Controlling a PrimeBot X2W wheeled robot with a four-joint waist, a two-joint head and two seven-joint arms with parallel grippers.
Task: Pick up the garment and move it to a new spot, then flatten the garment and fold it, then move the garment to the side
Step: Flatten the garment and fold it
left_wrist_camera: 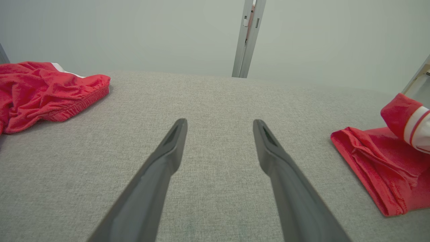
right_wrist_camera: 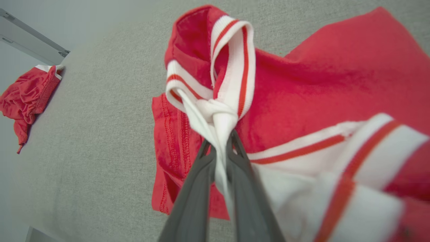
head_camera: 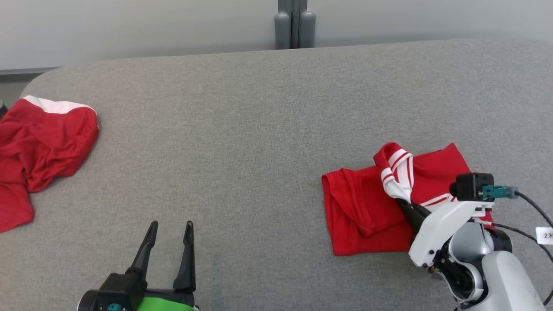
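Observation:
The garment [head_camera: 367, 207] is red with white, red-striped trim and lies folded on the right side of the grey table [head_camera: 259, 129]. My right gripper [head_camera: 404, 202] is shut on a bunch of its white trim, which it holds lifted off the red cloth; the pinch shows closely in the right wrist view, with the right gripper [right_wrist_camera: 220, 143] closed on the garment [right_wrist_camera: 319, 84]. Near the front left my left gripper [head_camera: 170, 224] is open with nothing between its fingers, well apart from the cloth. From the left wrist, the left gripper [left_wrist_camera: 220, 122] points across bare table, the garment [left_wrist_camera: 369, 161] at the right edge.
A second red garment [head_camera: 43, 138] with a white band lies crumpled at the table's far left edge, also seen as a red heap [left_wrist_camera: 43, 90] from the left wrist. Grey posts [head_camera: 295, 23] stand behind the table's back edge. Cables [head_camera: 531, 207] hang off my right wrist.

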